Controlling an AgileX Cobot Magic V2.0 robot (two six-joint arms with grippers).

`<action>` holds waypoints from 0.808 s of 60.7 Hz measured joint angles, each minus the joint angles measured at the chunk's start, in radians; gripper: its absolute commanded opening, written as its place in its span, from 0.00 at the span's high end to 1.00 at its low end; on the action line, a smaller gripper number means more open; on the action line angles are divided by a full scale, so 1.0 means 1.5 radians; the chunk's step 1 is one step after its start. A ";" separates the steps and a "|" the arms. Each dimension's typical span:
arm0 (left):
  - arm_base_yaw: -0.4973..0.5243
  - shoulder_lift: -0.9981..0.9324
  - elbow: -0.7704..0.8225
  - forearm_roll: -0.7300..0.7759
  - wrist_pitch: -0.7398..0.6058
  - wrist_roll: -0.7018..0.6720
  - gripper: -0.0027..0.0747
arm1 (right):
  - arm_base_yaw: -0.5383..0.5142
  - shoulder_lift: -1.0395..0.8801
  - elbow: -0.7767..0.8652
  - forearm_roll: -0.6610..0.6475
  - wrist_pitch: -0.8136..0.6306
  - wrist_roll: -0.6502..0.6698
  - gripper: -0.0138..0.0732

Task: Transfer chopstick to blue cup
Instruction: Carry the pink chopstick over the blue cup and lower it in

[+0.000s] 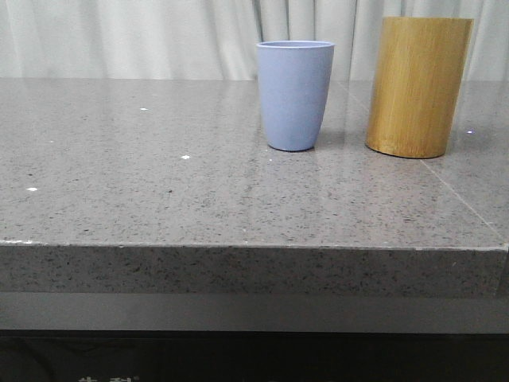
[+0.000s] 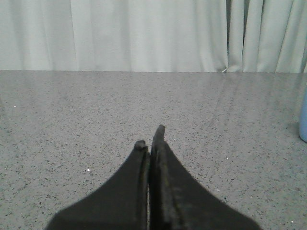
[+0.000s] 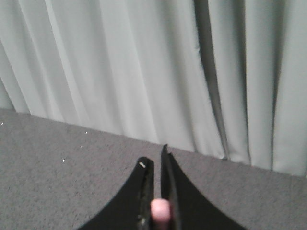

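Chopstick (image 3: 160, 211) end is sitting clamped in the right end effector (image 3: 159, 160) above the tabletop (image 1: 159, 191). Blue cup (image 1: 293, 95) is standing just beside the bamboo holder (image 1: 417, 86). Left end effector (image 2: 150, 137) is resting clenched, holding nothing.

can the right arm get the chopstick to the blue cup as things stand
Probably yes. The right pincer is shut on the chopstick, and the blue cup stands open-topped, apart from the bamboo holder, with nothing above it.

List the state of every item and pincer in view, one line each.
blue cup: upright on the table, nothing visible above its rim.
bamboo holder: upright, beside the cup, apart from it.
chopstick: pink end clamped in the right pincer.
left pincer: shut, empty, over the table.
right pincer: shut on the chopstick.
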 measured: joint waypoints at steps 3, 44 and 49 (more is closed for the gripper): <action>0.000 0.000 0.000 0.000 0.000 0.000 0.99 | 0.007 0.023 0.000 0.004 0.000 0.000 0.90; 0.000 0.000 0.000 0.000 0.000 0.000 0.99 | 0.009 0.091 0.187 0.029 -0.189 0.000 0.53; 0.000 0.000 0.000 0.000 0.000 0.000 0.99 | 0.009 0.085 0.188 0.029 -0.189 0.000 0.45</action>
